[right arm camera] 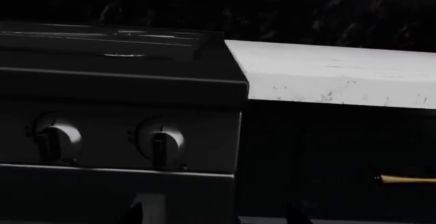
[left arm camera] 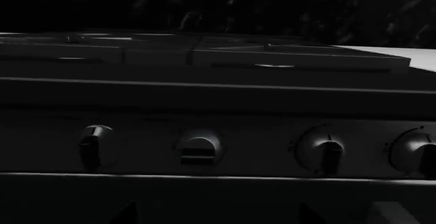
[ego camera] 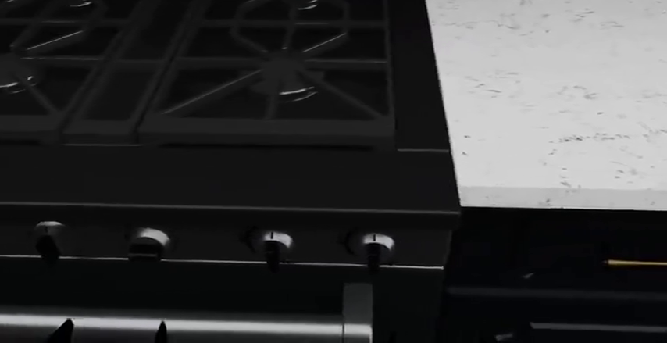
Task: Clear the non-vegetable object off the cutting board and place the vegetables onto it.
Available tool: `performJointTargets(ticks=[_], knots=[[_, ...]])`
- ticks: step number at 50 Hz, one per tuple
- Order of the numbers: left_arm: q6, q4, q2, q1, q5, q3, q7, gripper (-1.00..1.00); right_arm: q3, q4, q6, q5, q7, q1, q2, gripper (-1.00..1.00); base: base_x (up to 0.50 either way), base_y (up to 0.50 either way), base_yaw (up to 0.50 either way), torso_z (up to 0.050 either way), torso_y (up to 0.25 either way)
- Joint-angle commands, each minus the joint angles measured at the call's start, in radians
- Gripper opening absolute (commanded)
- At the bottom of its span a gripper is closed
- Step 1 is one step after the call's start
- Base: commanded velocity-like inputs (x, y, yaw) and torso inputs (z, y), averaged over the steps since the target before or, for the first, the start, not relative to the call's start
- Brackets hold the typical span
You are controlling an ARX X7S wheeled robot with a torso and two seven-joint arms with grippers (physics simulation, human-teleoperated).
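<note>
Here, dark stove (ego camera: 208, 85), pale speckled countertop (ego camera: 552, 85) beside

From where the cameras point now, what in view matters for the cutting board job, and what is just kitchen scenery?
For the job:
- Nothing visible; no cutting board or vegetables show in any view.

Just there:
- stove grates
- stove knobs
- white countertop, bare where visible
- oven handle
- drawer pull
</note>
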Motion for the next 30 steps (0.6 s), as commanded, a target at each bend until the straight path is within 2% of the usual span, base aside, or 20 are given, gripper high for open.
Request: performJointTargets(ticks=[1,30], knots=[[0.003,-0.005,0.013,-0.005,0.018,-0.013,0.020,1.00,0.016,-0.002,0.006,-0.014,-0.018,0.004,-0.013,1.00,-0.05,0.50,0.00,0.000,0.000],[0.015,0.000,0.002,-0.001,0.005,-0.004,0.008,1.00,0.003,-0.004,-0.006,-0.011,0.003,0.002,-0.003,1.00,-0.02,0.50,0.00,0.000,0.000]])
